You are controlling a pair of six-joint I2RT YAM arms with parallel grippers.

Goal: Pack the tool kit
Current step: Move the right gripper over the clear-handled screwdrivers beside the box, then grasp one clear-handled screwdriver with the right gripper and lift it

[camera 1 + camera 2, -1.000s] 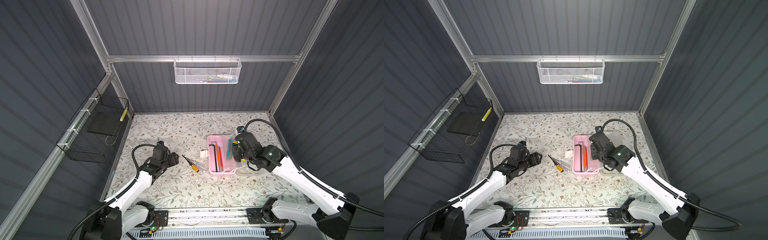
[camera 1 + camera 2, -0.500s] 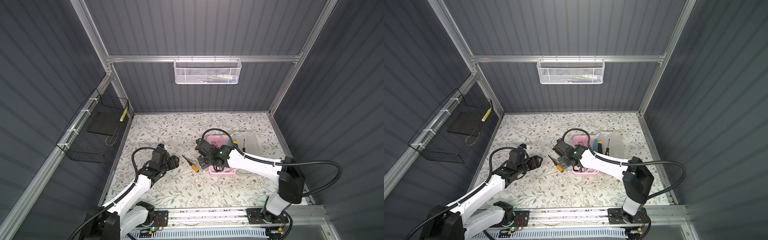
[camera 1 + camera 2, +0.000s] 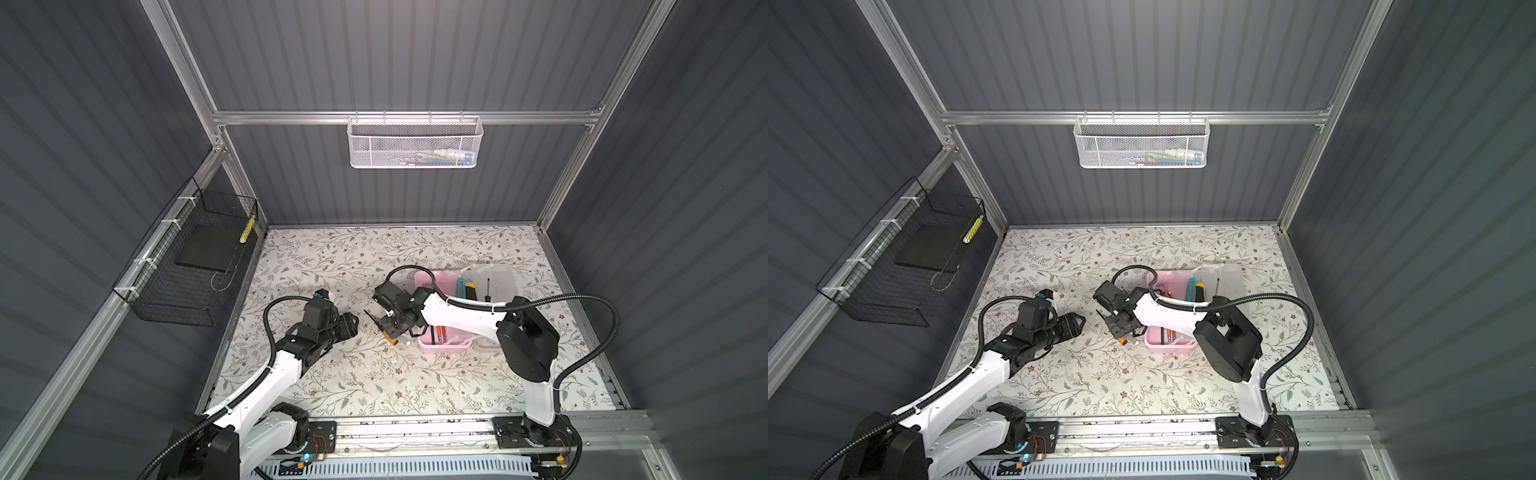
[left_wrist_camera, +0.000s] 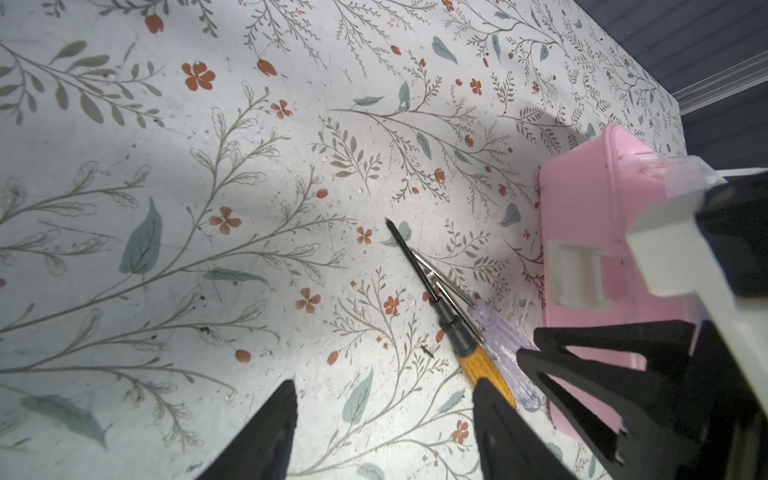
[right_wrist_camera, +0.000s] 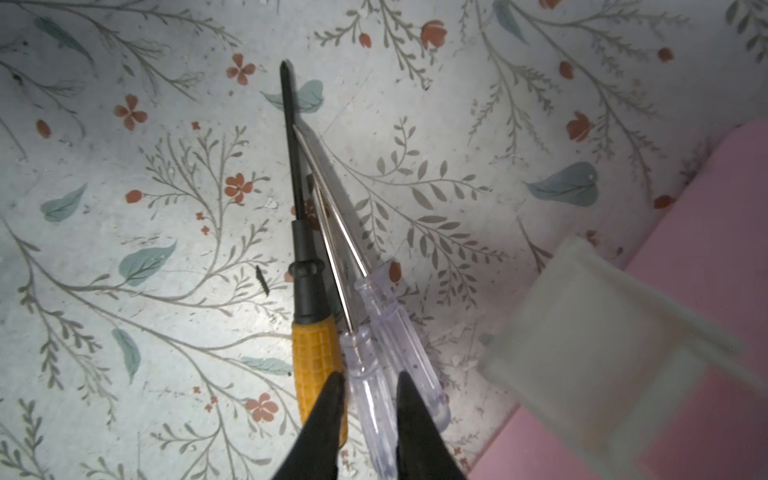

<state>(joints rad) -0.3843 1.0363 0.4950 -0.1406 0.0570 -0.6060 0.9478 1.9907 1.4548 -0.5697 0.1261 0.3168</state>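
Note:
The pink box (image 3: 424,277) of the tool kit lies open right of centre, its frosted lid (image 3: 496,276) folded out to the right. Three screwdrivers lie side by side on the table just left of the box: a yellow-handled one (image 5: 316,353) and two clear-handled ones (image 5: 365,365) (image 5: 401,332). My right gripper (image 5: 369,390) (image 3: 392,328) reaches across the box, down on these, still part open over the middle clear-handled screwdriver. My left gripper (image 4: 386,384) (image 3: 350,324) hangs open and empty a short way left of them, near the yellow handle.
Red, orange and teal tools lie in the pink box (image 3: 1154,337); a small screwdriver (image 3: 487,289) rests on the lid. A tiny black screw (image 5: 262,280) lies beside the screwdrivers. White mesh basket (image 3: 415,141) on the back rail, black wire basket (image 3: 187,266) on the left wall.
My right arm swung from the right side of the box over it to the screwdrivers on its left, and its jaws narrowed. The left arm has hardly moved.

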